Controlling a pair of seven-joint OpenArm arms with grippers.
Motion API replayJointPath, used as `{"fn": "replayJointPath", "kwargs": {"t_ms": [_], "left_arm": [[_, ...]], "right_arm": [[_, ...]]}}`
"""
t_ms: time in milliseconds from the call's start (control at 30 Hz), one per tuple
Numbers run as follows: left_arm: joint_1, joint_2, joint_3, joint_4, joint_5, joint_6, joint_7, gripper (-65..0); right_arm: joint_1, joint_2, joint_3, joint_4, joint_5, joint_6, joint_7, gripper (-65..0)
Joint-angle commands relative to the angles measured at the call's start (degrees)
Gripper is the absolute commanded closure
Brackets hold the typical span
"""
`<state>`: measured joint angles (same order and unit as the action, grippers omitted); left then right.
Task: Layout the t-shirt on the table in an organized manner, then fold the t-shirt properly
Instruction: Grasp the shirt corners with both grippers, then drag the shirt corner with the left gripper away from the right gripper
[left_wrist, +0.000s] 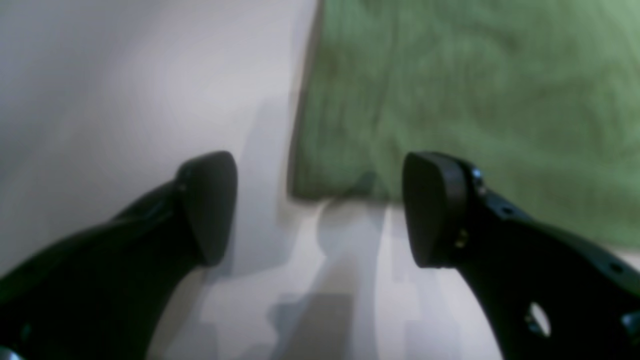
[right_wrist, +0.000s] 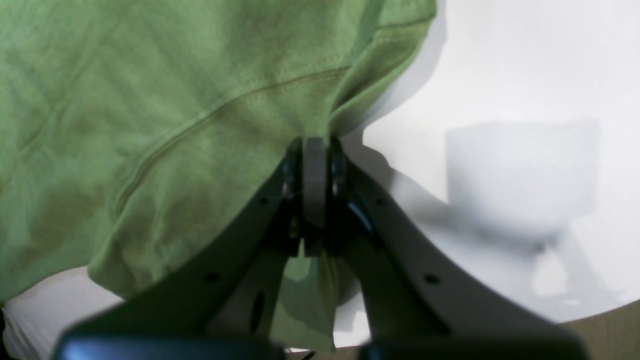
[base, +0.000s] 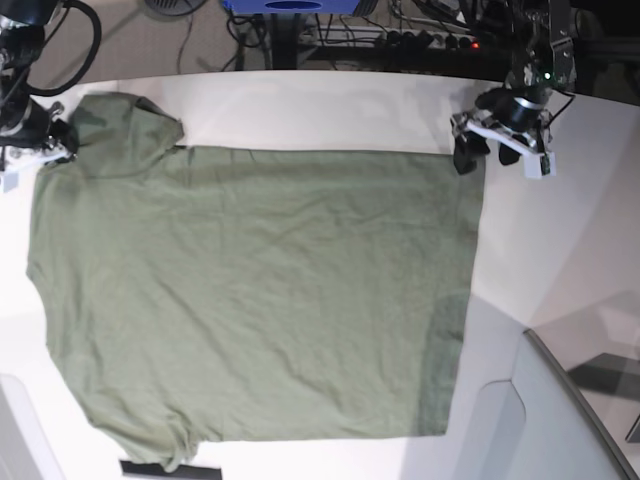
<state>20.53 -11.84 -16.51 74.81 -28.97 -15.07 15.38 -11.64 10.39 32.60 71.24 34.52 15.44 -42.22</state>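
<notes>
A soft, limp olive t-shirt (base: 250, 290) lay spread across the white table (base: 560, 250); the right gripper (right_wrist: 315, 150) pinched its far-left sleeve, the left gripper (left_wrist: 320, 207) gaped empty beside the far-right hem corner, the likeliest next hold.

The right tool (right_wrist: 315, 150) pinches a seamed fold of the t-shirt (right_wrist: 150, 125) above the table (right_wrist: 525, 75).

Beyond the far edge of the work surface, a brownish floor (base: 130, 40) shows, strewn with black cables (base: 255, 40). A blue object (base: 292, 6) sits at the top centre beside a power strip (base: 425, 38) with a red light. A grey-white angled panel (base: 560, 420) fills the lower right corner.
</notes>
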Motion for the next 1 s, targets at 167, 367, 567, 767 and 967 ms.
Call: {"fn": "replayJointPath", "kwargs": {"t_ms": [167,367,567,767,967], "left_arm": [[-1.15,0.45,0.38,-0.48,0.18,-0.09,2.16,-39.3],[-1.33,0.63,0.38,-0.56,0.18,-0.09,2.16,-17.6],[-3.79,0.8,0.38,-3.9,-0.17,-0.09,2.16,0.0],[-3.26,0.36,0.21,2.07,0.18,-0.09,2.51,0.0],[-0.45,-0.16,-0.23,11.3,0.18,0.08,10.95,0.0]], "right_arm": [[0.25,0.99,0.06,0.8,0.6,0.07,0.15,-0.5],[0.34,1.08,0.06,0.8,0.6,0.07,0.15,-0.5],[0.43,0.99,0.06,0.8,0.6,0.07,0.15,-0.3],[0.17,1.26,0.06,4.23,0.6,0.07,0.06,-0.3],[-0.89,0.82,0.41,12.85,0.6,0.07,-6.09,-0.3]]}}
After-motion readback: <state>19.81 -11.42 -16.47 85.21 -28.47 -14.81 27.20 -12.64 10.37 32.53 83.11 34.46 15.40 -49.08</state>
